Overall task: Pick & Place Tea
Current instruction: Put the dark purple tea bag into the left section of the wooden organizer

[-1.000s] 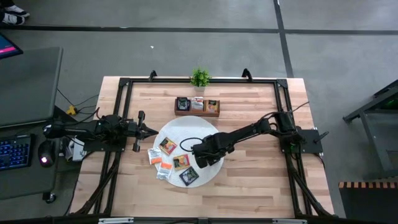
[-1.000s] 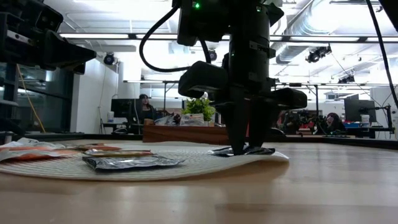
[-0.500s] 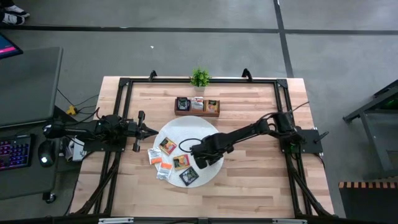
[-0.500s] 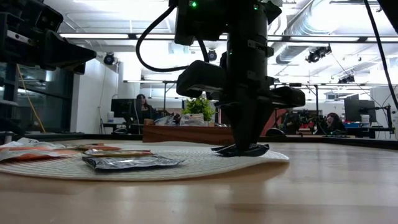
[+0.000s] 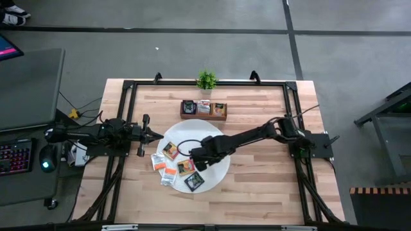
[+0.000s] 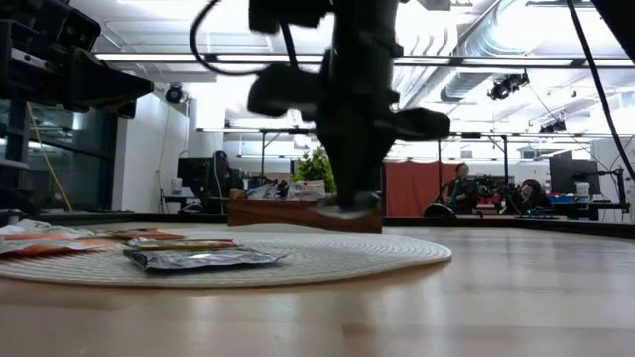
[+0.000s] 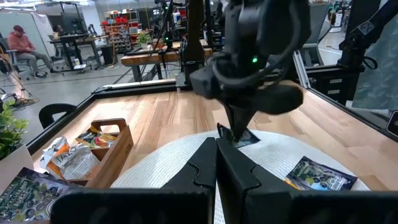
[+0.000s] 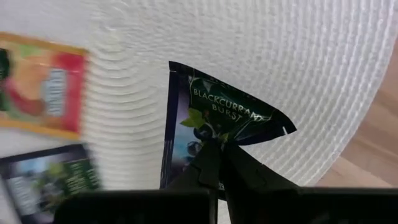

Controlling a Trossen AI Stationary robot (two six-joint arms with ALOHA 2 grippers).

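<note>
Right wrist view: my right gripper [image 8: 219, 149] pinches the black sachet [image 8: 211, 118] by one edge; I judge fast travel could shake it loose.

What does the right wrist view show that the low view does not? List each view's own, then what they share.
Right wrist only: the printed words on the dark blackcurrant tea sachet pinched in the right claw.
Low only: the brown wooden three-compartment tray, the green potted plant, and people in the room behind.
Both: the round white woven mat and other tea sachets lying on it.
</note>
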